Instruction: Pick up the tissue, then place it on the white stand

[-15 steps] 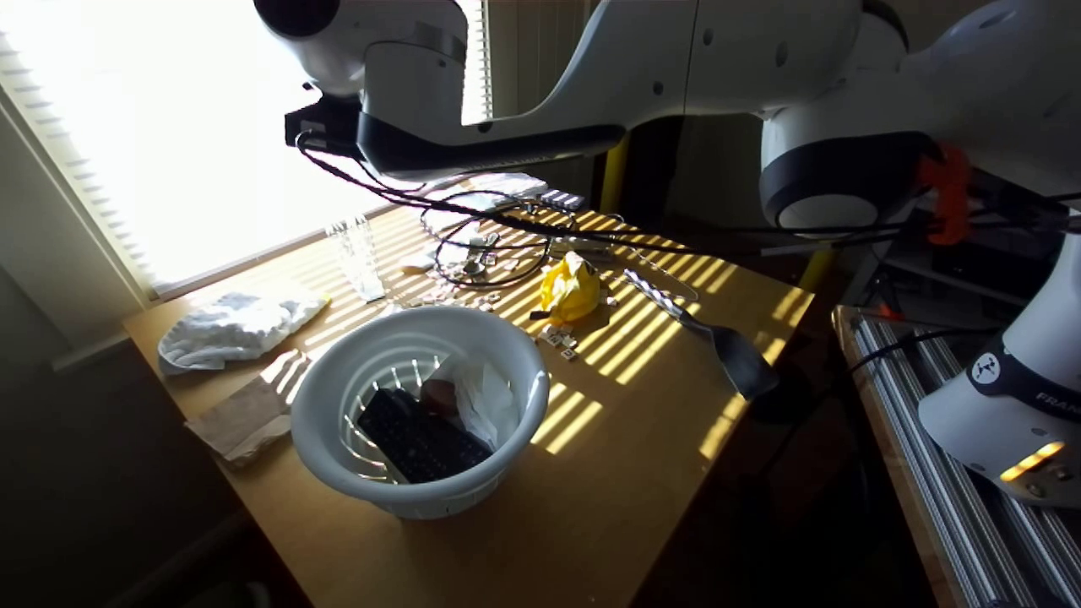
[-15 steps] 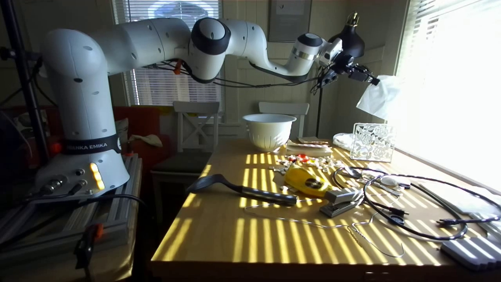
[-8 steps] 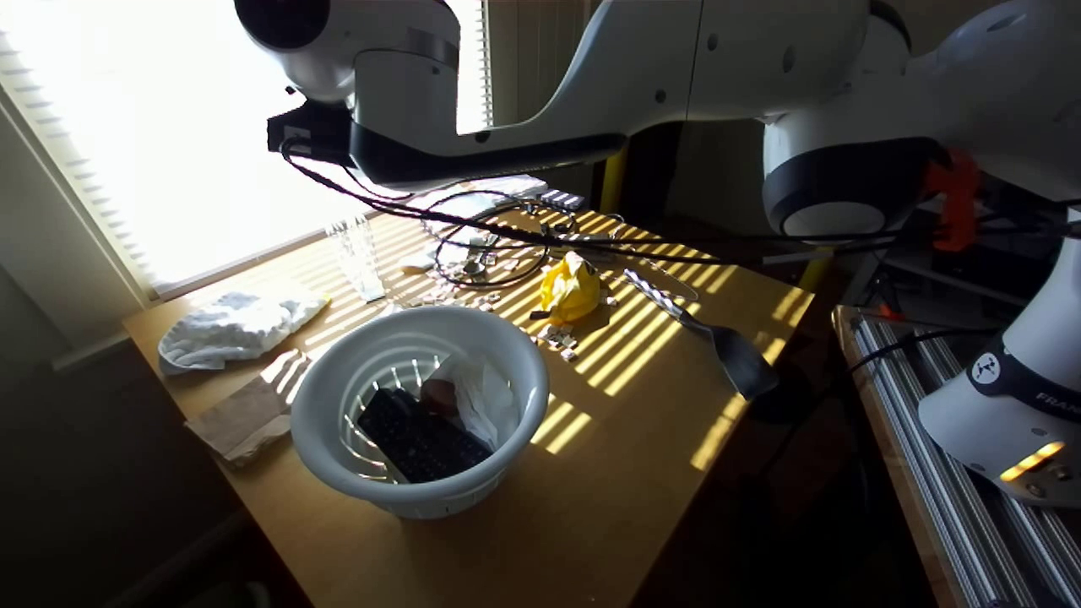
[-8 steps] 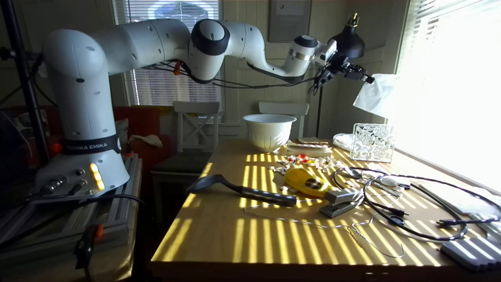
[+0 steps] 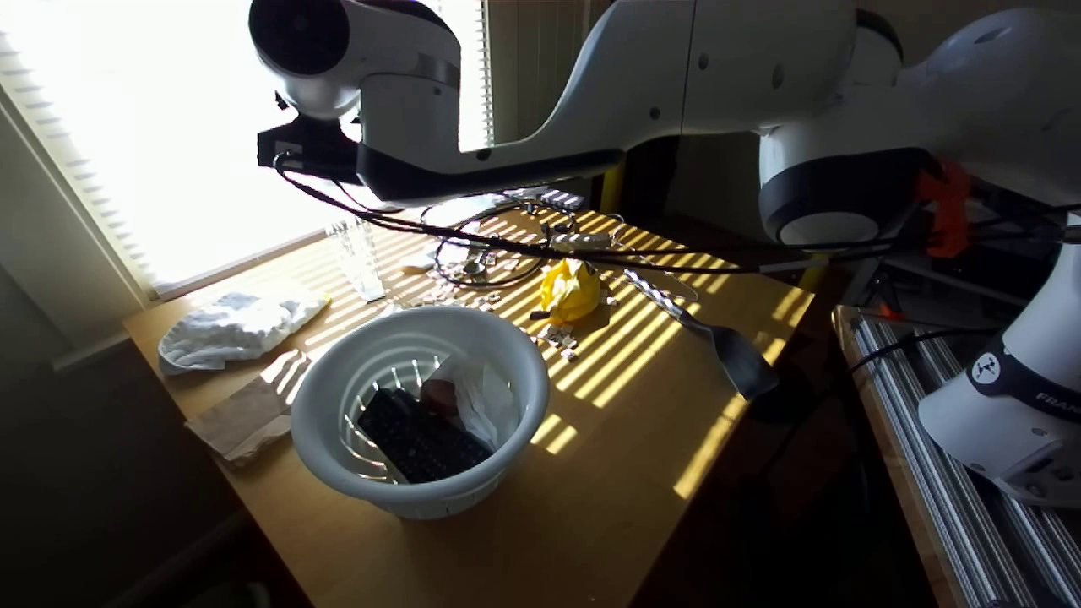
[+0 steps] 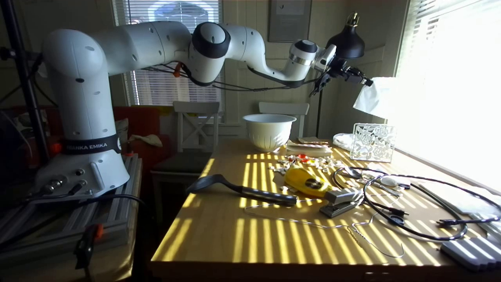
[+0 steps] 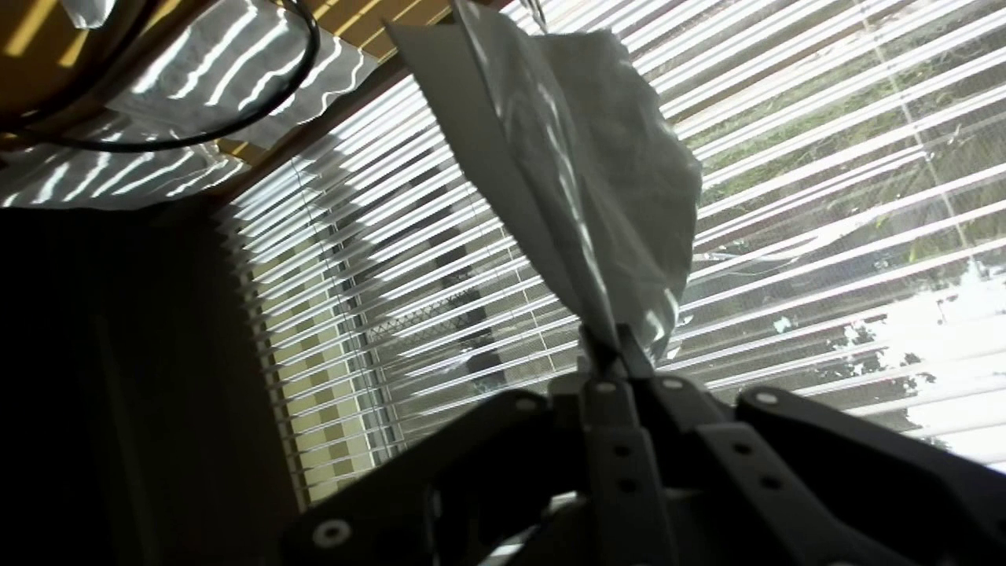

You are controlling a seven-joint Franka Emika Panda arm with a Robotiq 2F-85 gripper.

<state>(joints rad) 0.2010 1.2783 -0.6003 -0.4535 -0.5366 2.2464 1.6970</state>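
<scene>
Fingers (image 7: 637,359) pinch the tissue (image 7: 629,157) higher than the white stand (image 6: 373,142).

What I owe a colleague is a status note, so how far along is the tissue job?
Done: the tissue is picked up, hanging in the air. In hand: the gripper pinches one end, higher than the white stand in an exterior view. Left: it isn't on the stand yet, so lowering and releasing remain.
</scene>
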